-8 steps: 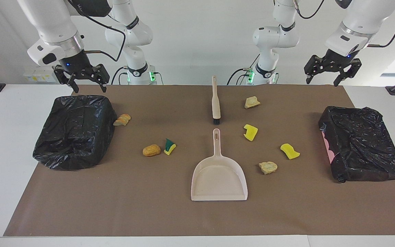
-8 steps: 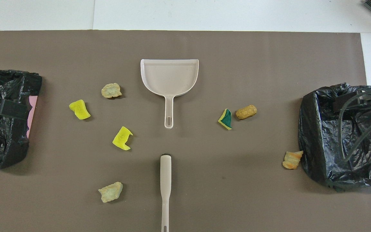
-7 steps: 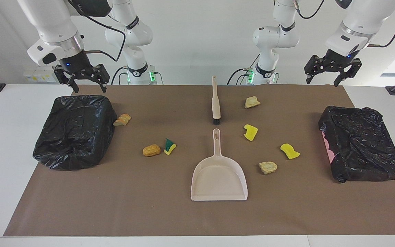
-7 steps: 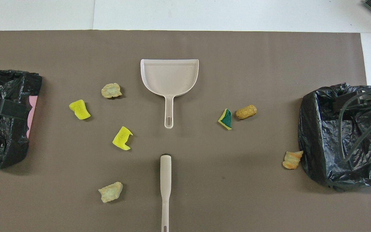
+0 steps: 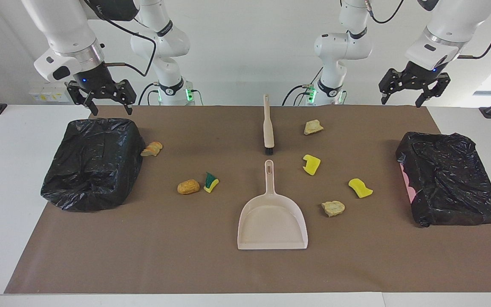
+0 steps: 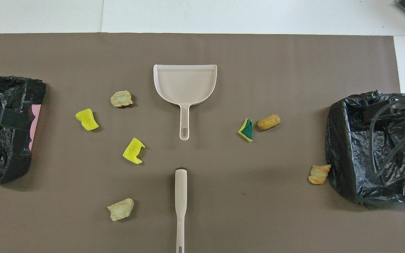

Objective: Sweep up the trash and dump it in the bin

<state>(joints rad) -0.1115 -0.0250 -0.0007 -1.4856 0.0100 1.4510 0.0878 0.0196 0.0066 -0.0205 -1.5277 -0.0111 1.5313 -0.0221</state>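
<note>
Fingers [image 5: 89,107] of the right gripper [image 5: 110,105] are spread and hold nothing, up over the near edge of one black-lined bin [image 5: 92,164]. Fingers of the left gripper [image 5: 401,99] are spread and bare too, raised over the counter [image 5: 228,273] near the other bin [image 5: 450,183]. From overhead both grippers are mostly cut off by the frame edges. Seven scraps of trash [image 5: 312,164] lie scattered on the brown mat around the dustpan [image 5: 272,221] and brush [image 5: 267,128].
</note>
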